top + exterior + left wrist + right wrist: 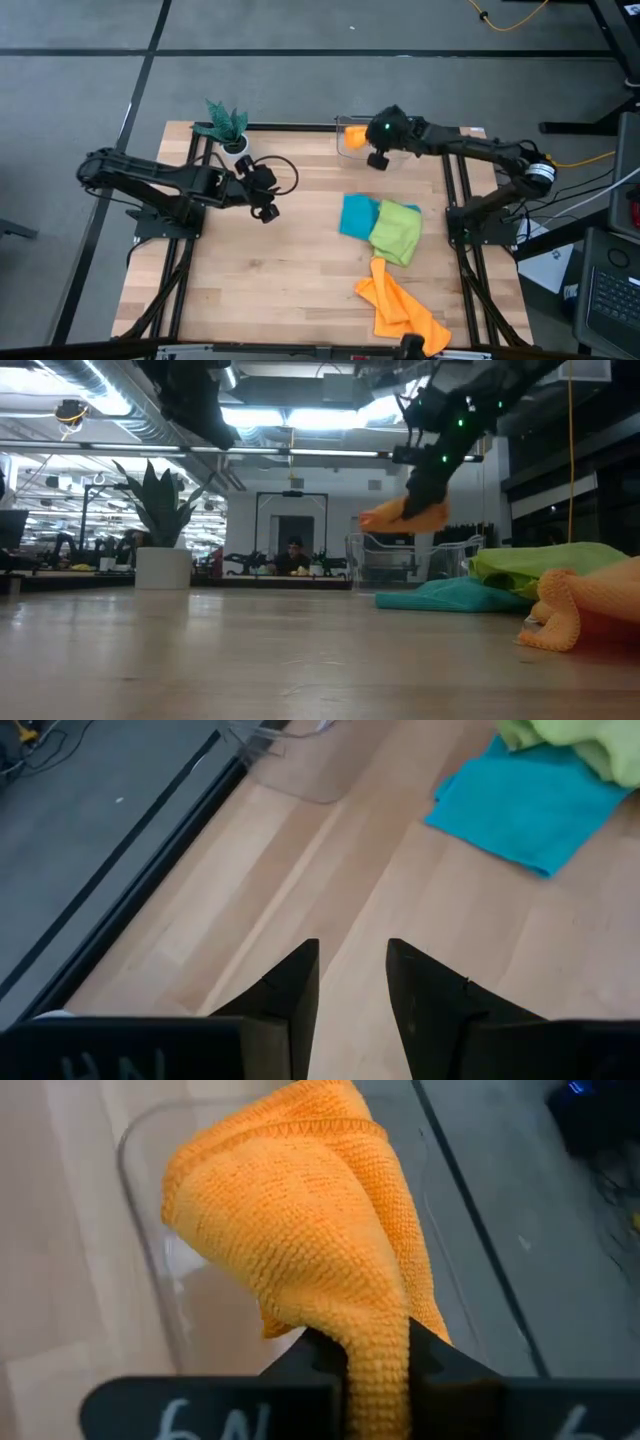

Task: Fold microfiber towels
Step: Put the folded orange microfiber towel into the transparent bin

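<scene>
Right wrist view shows the right gripper (378,1355) clenched on a folded orange microfiber towel (300,1210) hanging over the clear plastic bin (150,1150) (soft, light, limp; best pinched at a doubled edge), the left gripper (352,982) idle, empty, part-open.

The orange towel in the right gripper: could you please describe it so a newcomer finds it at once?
At the table's far edge stands a clear bin. Above it the right gripper pinches a folded orange towel. The other orange towel lies on the table.
</scene>
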